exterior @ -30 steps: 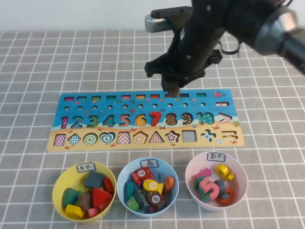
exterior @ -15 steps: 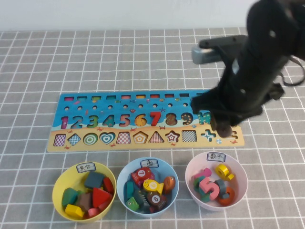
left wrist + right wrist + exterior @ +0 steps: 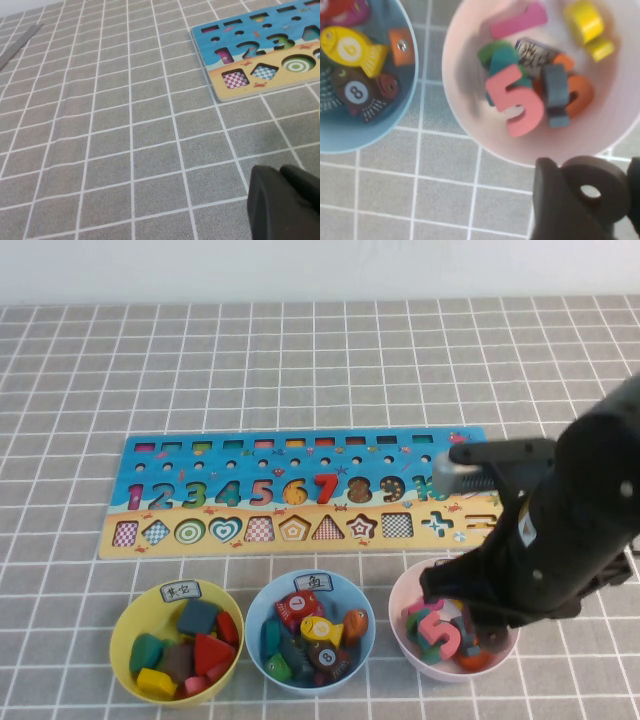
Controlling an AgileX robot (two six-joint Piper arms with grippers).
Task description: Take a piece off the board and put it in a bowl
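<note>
the right arm has swung from the far edge of the board (image 3: 300, 495), at upper centre of the high view a second ago, across its right end, and is now down at the lower right of the frame over the pink bowl (image 3: 402, 635). that puts the carry close to finished; judging by this, only the release is left.

the right hand (image 3: 592, 200) is clamped on the dark number 8 (image 3: 595, 192), a dark finger on either side of it. in the right wrist view the 8 sits at the lower right of the frame, just outside the bowl's near rim rather than squarely over the heap inside, so the hand may want to shift a little further over the bowl before letting go. one round hole of the 8 faces the camera, so its flat face is turned toward the wrist; the other loop is hidden by the fingers, so i cannot tell which way its long axis runs.

inside the bowl lie a pink 5 (image 3: 517, 100), a yellow piece (image 3: 587, 27) and several others. the blue bowl (image 3: 262, 635) sits just beside it, and the yellow bowl (image 3: 125, 640) is at lower left. a red 7 (image 3: 326, 486) remains on the board.

the left hand (image 3: 282, 205) shows only as a dark tip at the lower right of its wrist view, low over the grey checked desk (image 3: 110, 125), well apart from the work; its fingers are together.
</note>
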